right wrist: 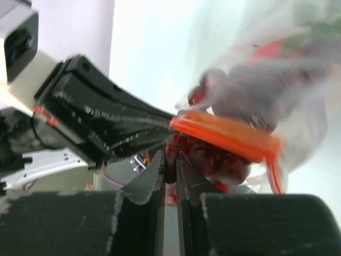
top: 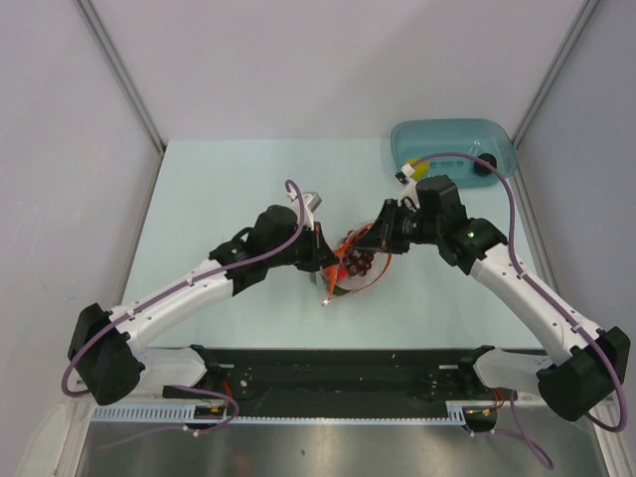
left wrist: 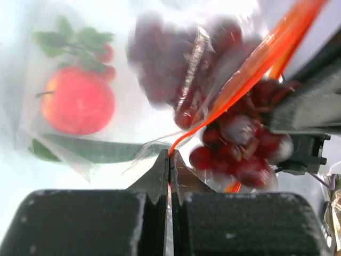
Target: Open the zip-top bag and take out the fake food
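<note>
Mid-table, between both arms, sits the small clear crinkly plastic zip-top bag point(top: 356, 263) with its orange-red zipper strip point(left wrist: 256, 65). My left gripper point(left wrist: 169, 158) is clamped flat on the bag's rim partway along the strip. My right gripper point(right wrist: 170, 160) is nearly closed, pinching the grape bunch. The fake food inside includes a red round fruit point(left wrist: 77, 101), a slim green vegetable point(left wrist: 101, 151) and a dark purple grape bunch point(left wrist: 240, 149). I judge the film light, limp and slippery, so I'd grip at the stiffer strip.

Robot lab cell.
Bare walls point(top: 298, 60), alu struts point(top: 121, 75), table point(top: 248, 169), L arm point(top: 179, 293) + R arm point(top: 517, 283) on black rail point(top: 338, 368).
</note>
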